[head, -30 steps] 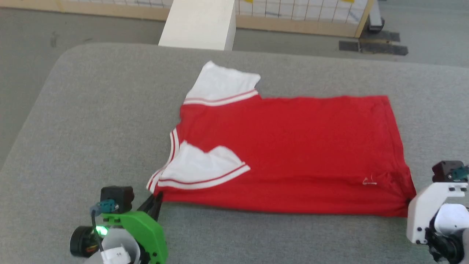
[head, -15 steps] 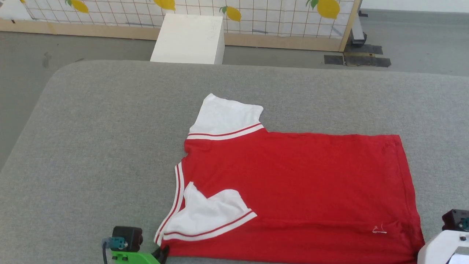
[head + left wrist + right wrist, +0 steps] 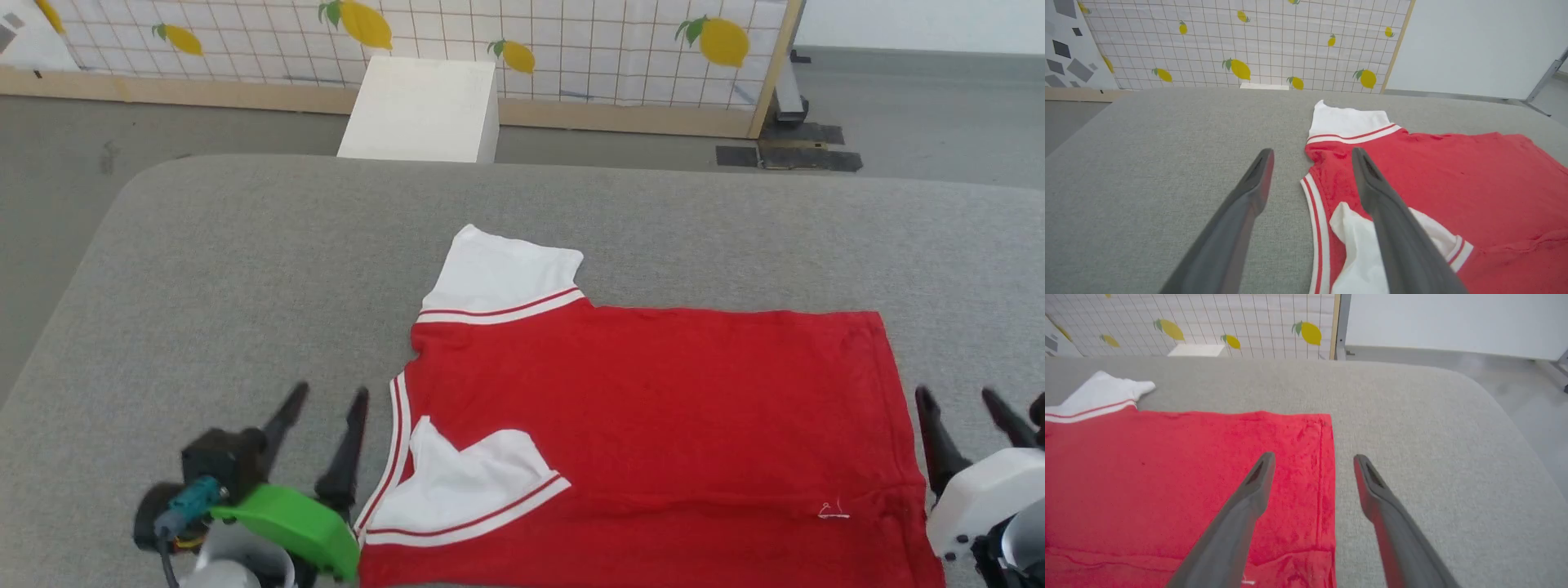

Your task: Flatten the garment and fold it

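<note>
Red garment (image 3: 653, 425) lies flat on the grey padded table (image 3: 245, 261), centre to lower right of head view, one white sleeve (image 3: 506, 273) out toward frame top, the other folded onto the body. Your left gripper (image 3: 330, 392), lower left, is spread wide w/ nothing in it, just beside the striped collar trim (image 3: 398, 425); your right gripper (image 3: 956, 394), lower right, is also spread & empty, beside the hem (image 3: 888, 384).

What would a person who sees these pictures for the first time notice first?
The red garment lies spread across the middle of the grey table, with its near white sleeve folded onto the red body. An open left claw stands by the collar end and an open right claw by the hem. Behind the table stands a panel printed with yellow lemons.
</note>
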Tool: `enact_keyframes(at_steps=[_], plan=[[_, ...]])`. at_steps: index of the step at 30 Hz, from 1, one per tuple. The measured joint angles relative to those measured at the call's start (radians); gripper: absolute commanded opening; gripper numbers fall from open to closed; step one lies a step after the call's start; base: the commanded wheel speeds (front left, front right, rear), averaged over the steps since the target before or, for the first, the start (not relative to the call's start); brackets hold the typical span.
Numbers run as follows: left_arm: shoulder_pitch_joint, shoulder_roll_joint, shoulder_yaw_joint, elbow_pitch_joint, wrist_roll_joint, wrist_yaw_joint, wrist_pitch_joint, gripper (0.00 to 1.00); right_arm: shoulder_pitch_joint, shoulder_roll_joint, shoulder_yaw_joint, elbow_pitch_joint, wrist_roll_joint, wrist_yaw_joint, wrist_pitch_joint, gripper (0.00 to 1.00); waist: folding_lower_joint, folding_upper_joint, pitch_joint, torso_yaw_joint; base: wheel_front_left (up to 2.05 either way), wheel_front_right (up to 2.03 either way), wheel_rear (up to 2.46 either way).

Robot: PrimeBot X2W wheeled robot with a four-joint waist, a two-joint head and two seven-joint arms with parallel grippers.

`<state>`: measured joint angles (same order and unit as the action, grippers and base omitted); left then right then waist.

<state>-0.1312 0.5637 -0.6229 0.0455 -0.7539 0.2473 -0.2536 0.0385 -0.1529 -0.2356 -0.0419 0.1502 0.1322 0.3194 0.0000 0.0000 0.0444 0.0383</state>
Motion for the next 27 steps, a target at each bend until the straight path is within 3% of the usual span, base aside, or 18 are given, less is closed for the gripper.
enact_keyframes(at_steps=[6, 12, 18, 27], plan=[[0.026, -0.086, 0.181, -0.146, 0.175, -0.011, -0.003, 1.0, 0.002, 0.02, 0.017, -0.035, -0.011, 0.0, -0.304, 1.0, 0.0, 0.0, -0.003, -0.016, 0.0, 0.0, 0.0], [0.07, -0.124, 0.237, -0.178, 0.262, -0.076, -0.003, 1.0, 0.005, 0.051, 0.027, -0.036, -0.039, 0.0, -0.427, 1.0, 0.0, 0.0, 0.02, -0.039, 0.0, 0.0, 0.0], [0.01, -0.078, 0.238, -0.135, 0.28, -0.145, 0.046, 1.0, -0.015, 0.075, 0.037, -0.052, -0.057, 0.0, -0.435, 1.0, 0.0, 0.0, 0.077, -0.07, 0.0, 0.0, 0.0], [-0.372, 0.033, 0.215, -0.012, 0.253, -0.285, 0.396, 1.0, -0.082, 0.097, 0.053, -0.102, -0.051, 0.0, -0.424, 1.0, 0.0, 0.0, 0.202, -0.139, 0.0, 0.0, 0.0]])
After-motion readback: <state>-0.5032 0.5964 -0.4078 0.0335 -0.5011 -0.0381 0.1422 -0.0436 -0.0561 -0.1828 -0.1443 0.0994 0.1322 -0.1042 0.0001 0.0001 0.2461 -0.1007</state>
